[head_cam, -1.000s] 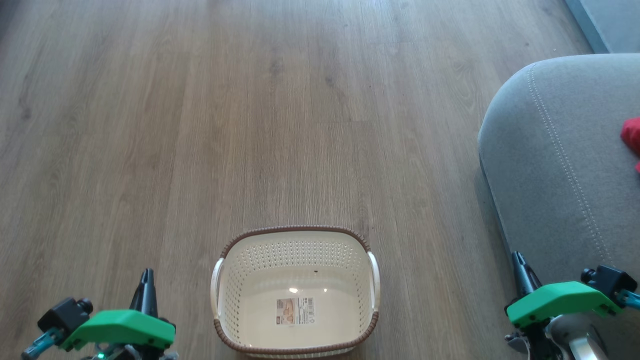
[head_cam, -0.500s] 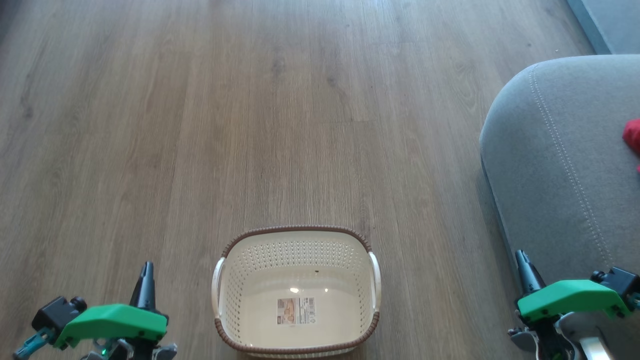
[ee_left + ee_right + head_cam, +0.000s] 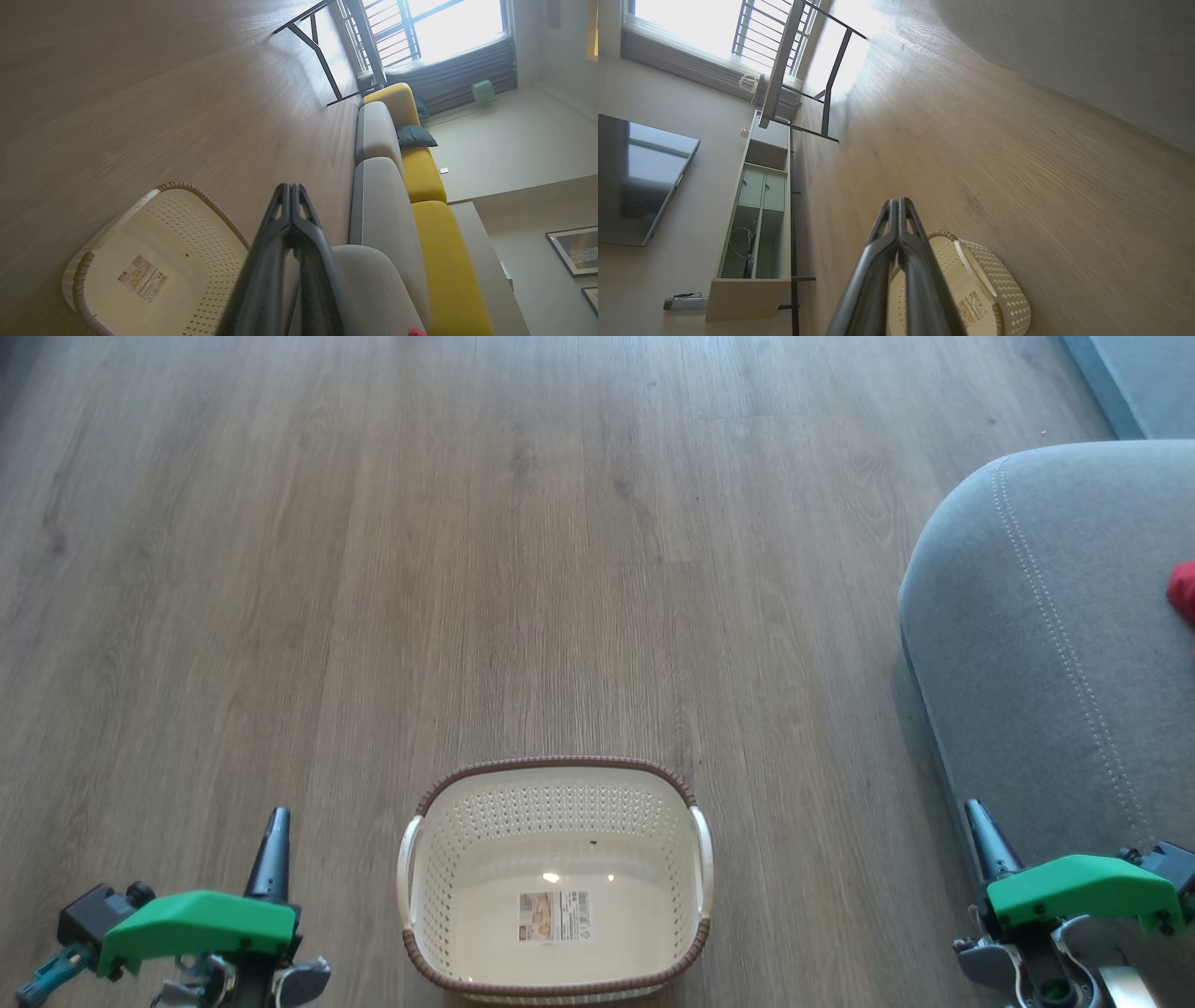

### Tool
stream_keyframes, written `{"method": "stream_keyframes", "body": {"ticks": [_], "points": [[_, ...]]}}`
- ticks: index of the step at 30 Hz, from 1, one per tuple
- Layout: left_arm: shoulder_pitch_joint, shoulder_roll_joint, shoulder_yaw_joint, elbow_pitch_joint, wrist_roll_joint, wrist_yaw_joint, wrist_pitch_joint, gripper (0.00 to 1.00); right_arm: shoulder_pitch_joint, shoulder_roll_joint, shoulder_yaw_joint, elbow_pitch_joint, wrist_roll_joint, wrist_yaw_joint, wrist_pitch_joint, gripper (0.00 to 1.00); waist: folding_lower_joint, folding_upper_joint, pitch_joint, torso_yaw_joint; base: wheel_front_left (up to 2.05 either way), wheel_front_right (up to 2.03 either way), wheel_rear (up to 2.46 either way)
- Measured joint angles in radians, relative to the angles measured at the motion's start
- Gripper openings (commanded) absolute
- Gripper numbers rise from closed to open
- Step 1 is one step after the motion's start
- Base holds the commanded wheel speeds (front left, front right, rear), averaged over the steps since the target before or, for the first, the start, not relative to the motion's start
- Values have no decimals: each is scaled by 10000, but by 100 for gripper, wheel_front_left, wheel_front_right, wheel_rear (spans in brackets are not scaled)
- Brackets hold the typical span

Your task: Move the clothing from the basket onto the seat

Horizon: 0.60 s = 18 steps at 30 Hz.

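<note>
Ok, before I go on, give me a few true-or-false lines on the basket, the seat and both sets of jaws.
1. The basket holds no clothing; a label shows on its bare bottom. True.
2. A bit of red clothing lies on the seat, at the head view's right edge. True.
3. The basket sits on top of the seat. False: it stands on the wooden floor, beside the seat and apart from it.
4. The right gripper has its jaws shut and holds nothing. True.
5. The left gripper has its jaws wide open over the basket. False: they are shut, and it is to the basket's left, over the floor.
</note>
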Motion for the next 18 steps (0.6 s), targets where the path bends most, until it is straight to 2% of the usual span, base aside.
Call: {"method": "stream_keyframes", "body": {"ticks": [18], "points": [[-217,0,148,-182,-1985,-138,502,0,-22,161,-408,-176,1793,0,518,0,0,0,0,62,0,0,0]]}}
